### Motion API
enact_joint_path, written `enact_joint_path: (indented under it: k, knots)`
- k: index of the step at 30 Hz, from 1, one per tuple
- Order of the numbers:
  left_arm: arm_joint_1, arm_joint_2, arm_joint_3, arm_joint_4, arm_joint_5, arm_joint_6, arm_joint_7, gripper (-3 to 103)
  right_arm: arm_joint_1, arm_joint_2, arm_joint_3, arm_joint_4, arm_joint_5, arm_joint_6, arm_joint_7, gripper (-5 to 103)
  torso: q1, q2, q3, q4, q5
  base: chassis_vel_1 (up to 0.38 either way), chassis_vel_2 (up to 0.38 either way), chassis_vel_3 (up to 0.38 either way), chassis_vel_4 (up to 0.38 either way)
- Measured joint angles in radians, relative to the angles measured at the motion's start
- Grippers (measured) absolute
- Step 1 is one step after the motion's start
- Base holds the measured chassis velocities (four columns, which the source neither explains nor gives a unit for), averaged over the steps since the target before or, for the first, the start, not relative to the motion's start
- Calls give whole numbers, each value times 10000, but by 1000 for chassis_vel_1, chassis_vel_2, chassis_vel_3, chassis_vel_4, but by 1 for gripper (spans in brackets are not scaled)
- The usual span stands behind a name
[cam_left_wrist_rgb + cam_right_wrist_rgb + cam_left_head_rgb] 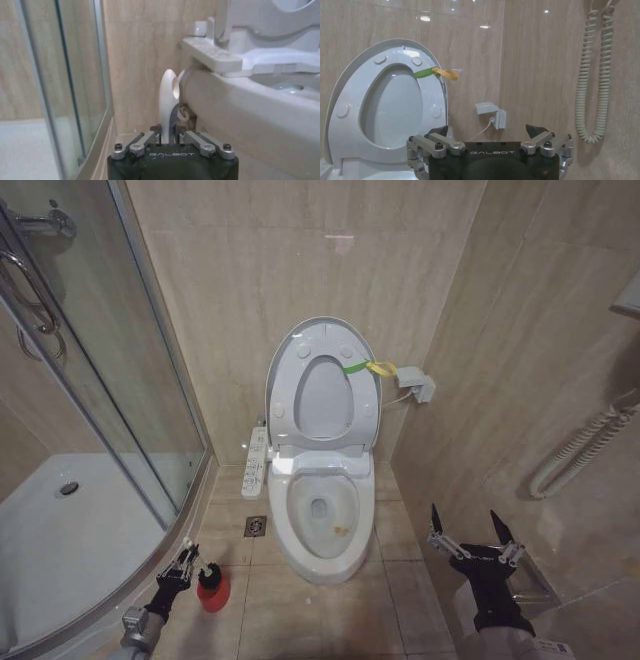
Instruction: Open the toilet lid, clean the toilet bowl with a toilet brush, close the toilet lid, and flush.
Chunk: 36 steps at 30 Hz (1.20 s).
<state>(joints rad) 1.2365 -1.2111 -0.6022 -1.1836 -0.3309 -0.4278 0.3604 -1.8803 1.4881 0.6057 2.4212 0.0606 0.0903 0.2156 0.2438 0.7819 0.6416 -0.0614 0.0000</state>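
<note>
With the toilet lid (322,385) already standing raised against the wall, the left gripper (184,564) is clamping the toilet brush (168,99) handle beside the unscrubbed toilet bowl (320,515) while the right gripper (470,532) is waiting spread apart.

You get even, soft overhead light; ceiling lamps glare off the glossy wall tiles (470,22), and the left wrist view looks hazy, softly blurred.

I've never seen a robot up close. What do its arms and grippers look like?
Both grippers, left gripper and right gripper, have black bodies marked GALBOT in white, silver metal finger links with dark screws, and pointed black fingertips. The forearms behind them look black, turning grey-white lower down.
</note>
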Motion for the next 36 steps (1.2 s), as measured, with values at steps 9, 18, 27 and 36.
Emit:
enact_joint_path:
  k: [9,18,27,36]
  knots:
    - [1056,125,-130,-1946,-452,471,-127,16,0,0,0,0,0,0,0,100,1,0,0,0,0,0,0,0,0]
    - [2992,90,-452,-4861,-741,787,-351,16,0,0,0,0,0,0,0,100,1,0,-1,0,2,0,0,0,0]
    - [4682,-56,-674,-7433,-764,864,-638,16,0,0,0,0,0,0,0,100,-1,1,-1,0,2,0,0,0,0]
    - [4562,200,-570,-8280,-1000,1000,-874,16,0,0,0,0,0,0,0,100,-1,1,0,-2,0,0,0,0,0]
